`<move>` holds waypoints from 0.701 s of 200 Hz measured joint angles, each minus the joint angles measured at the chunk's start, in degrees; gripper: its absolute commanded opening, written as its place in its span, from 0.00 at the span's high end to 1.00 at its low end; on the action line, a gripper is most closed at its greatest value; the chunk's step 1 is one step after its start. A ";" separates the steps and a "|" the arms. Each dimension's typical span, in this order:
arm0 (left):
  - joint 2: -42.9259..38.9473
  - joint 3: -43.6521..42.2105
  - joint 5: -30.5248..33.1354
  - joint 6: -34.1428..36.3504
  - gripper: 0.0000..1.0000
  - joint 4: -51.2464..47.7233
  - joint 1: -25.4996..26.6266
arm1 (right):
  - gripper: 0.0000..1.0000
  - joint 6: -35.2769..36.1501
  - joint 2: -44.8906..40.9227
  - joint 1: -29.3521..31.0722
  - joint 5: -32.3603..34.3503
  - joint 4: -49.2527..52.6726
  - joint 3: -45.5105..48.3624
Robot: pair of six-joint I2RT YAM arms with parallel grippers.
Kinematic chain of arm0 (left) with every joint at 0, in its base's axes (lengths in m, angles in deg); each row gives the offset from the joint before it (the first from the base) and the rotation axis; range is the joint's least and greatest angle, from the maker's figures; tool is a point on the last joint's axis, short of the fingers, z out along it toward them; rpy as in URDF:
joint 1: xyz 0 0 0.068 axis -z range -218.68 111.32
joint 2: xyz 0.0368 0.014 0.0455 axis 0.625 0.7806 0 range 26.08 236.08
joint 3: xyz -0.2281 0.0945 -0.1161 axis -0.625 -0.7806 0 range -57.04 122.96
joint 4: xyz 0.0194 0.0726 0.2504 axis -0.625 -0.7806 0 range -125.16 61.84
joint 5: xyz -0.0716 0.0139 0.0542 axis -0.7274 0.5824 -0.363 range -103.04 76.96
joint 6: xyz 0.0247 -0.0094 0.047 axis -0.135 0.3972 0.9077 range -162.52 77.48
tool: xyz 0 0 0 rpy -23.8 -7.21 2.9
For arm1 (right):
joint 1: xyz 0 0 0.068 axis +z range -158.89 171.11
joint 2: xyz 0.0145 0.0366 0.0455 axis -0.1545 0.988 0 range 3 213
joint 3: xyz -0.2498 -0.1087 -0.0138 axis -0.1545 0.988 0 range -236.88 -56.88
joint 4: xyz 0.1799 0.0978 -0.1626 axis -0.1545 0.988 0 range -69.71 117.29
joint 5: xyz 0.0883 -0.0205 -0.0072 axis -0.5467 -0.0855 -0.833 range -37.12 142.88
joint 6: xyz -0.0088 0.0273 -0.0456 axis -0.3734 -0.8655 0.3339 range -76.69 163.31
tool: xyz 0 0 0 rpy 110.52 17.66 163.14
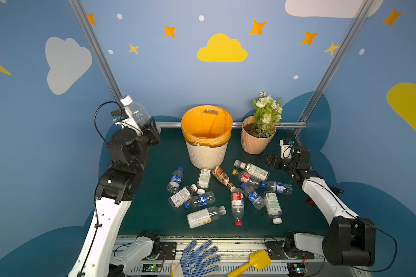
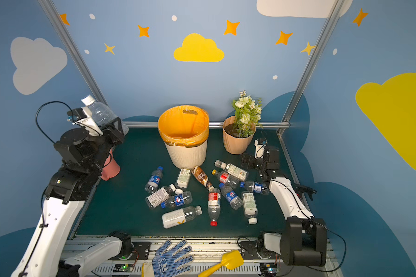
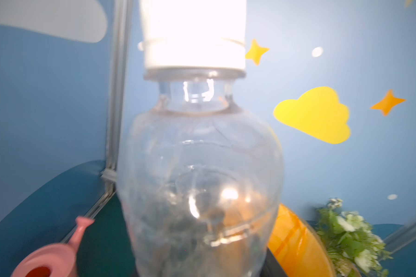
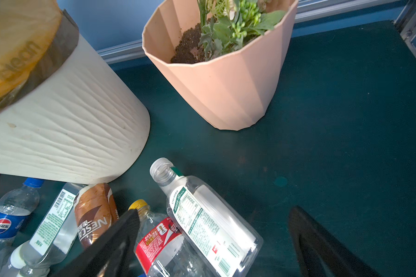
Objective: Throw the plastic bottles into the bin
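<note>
Loose bottles: a dozen or so lying on the green mat, just in front of the bin.
Right gripper: right of the bin, low beside the bottles, jaws spread wide, empty.
Left gripper: raised left of the bin, jaws pinching a white-capped bottle, clear, cap uppermost.

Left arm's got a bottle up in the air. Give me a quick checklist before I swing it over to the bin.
1. Grasp: left gripper shut on the white-capped bottle: ok.
2. Bottle above the bin: not ok; it hangs off to the bin's left in both top views.
3. Bin upright, mouth unobstructed: ok.
4. Path clear: right gripper is open and low beside the flowerpot: ok.
5. Grip firm enough for the swing: cannot tell; the contact is hidden.
</note>
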 measured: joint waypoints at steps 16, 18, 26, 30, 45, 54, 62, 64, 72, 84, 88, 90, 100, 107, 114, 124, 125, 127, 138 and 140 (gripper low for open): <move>5.55 4.26 0.20 3.41 0.53 2.60 4.31 | 0.04 -0.11 -1.07 0.00 0.31 0.02 0.37; 6.10 4.68 0.13 3.69 0.53 2.75 4.61 | 0.04 -0.13 -1.29 0.00 0.35 0.02 0.39; 9.44 6.91 -0.35 4.90 0.52 3.56 6.10 | 0.04 -0.13 -1.81 0.00 0.66 0.04 0.55; 11.10 8.04 -0.70 5.38 0.51 3.69 6.69 | 0.04 -0.15 -2.08 0.00 0.81 0.04 0.61; 16.61 10.80 -2.64 6.05 0.45 3.61 7.91 | 0.04 -0.13 -3.28 -0.07 1.38 0.17 1.03; 19.93 12.15 -4.20 6.12 0.40 2.97 8.13 | 0.04 -0.13 -4.02 -0.13 1.75 0.35 1.31; 22.64 13.25 -5.64 6.12 0.36 1.81 8.15 | 0.04 -0.13 -4.68 -0.22 2.19 0.50 1.57; 23.54 13.84 -6.12 6.01 0.35 1.16 8.20 | 0.04 -0.13 -4.94 -0.24 2.36 0.50 1.68; 26.43 15.76 -7.48 5.90 0.33 -1.09 8.24 | 0.04 -0.11 -5.51 -0.31 2.73 0.68 1.90; 31.01 20.20 -8.68 6.05 0.28 -5.22 8.24 | 0.04 -0.09 -6.47 -0.48 3.21 0.94 2.21; 32.68 22.16 -8.96 6.19 0.24 -6.80 8.26 | 0.04 -0.09 -6.62 -0.50 3.28 0.96 2.25; 33.24 22.93 -8.98 6.23 0.22 -7.30 8.26 | 0.04 -0.09 -6.84 -0.55 3.30 1.01 2.27; 36.76 27.85 -9.40 6.32 0.09 -10.80 8.44 | 0.04 -0.09 -7.28 -0.63 3.67 1.16 2.32; 38.49 30.86 -9.27 6.60 0.00 -12.85 8.61 | 0.04 -0.07 -7.58 -0.63 3.82 1.31 2.32; 39.06 32.26 -9.01 6.64 0.00 -13.97 8.83 | 0.04 -0.07 -7.82 -0.72 3.93 1.46 2.32; 38.32 32.48 -8.35 7.28 0.00 -14.38 9.22 | 0.04 -0.07 -8.17 -0.76 4.13 1.75 2.34; 37.94 32.24 -8.22 7.34 0.00 -14.34 9.31 | 0.04 -0.07 -8.20 -0.76 4.15 1.75 2.34; 37.40 31.93 -8.13 7.43 0.00 -14.16 9.38 | 0.04 -0.07 -8.28 -0.76 4.20 1.77 2.38; 34.10 29.22 -7.65 8.11 0.00 -12.96 9.86 | 0.04 -0.02 -8.61 -0.81 4.35 1.79 2.58; 33.09 28.26 -7.52 8.33 0.00 -12.22 10.01 | 0.04 -0.02 -8.68 -0.81 4.42 1.77 2.67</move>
